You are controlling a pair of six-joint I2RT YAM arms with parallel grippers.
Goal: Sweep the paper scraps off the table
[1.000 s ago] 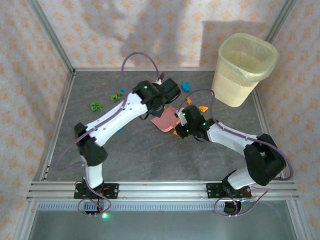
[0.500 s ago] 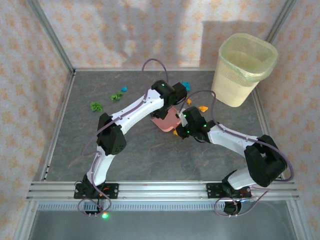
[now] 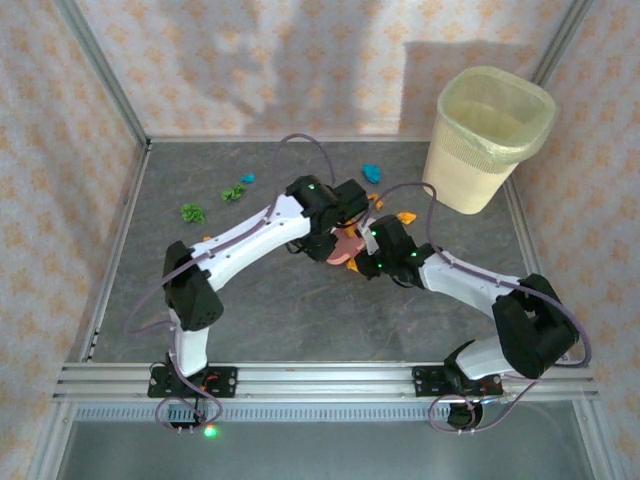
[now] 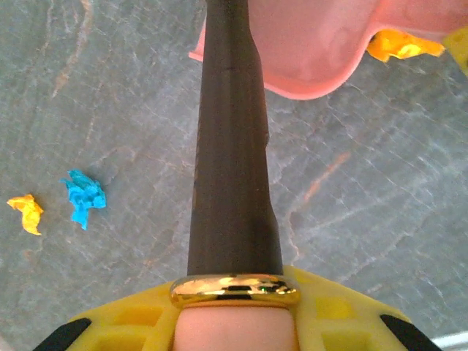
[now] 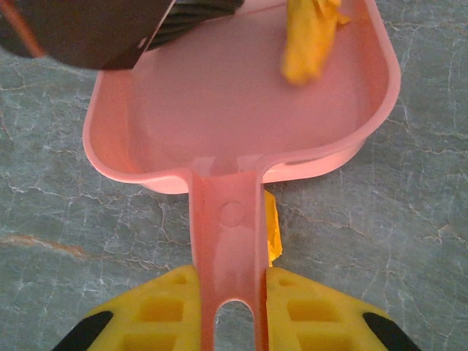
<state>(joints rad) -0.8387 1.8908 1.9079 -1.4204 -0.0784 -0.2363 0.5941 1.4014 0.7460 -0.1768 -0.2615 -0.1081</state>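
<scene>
My left gripper [image 4: 234,322] is shut on a brush with a pink handle, a gold ferrule [image 4: 234,289] and dark bristles [image 4: 232,146]. The bristles reach the mouth of the pink dustpan [image 5: 241,95]. My right gripper [image 5: 228,307] is shut on the dustpan's handle [image 5: 228,241]. One orange paper scrap [image 5: 311,36] lies inside the pan, and another [image 5: 272,227] lies on the table beside the handle. From above, both grippers meet at the dustpan [image 3: 345,245] mid-table. Loose scraps lie beyond: green [image 3: 192,212], green [image 3: 233,192], teal [image 3: 247,178], blue [image 3: 372,172], orange [image 3: 406,216].
A pale yellow waste bin [image 3: 490,135] stands at the table's back right corner. Patterned walls and aluminium rails [image 3: 115,270] edge the dark grey table. In the left wrist view a blue scrap [image 4: 84,197] and an orange scrap [image 4: 25,212] lie left of the brush.
The left arm's elbow swung in and back out, and the brush head came nearer, over the dustpan's mouth. The right arm and dustpan shifted only slightly.
</scene>
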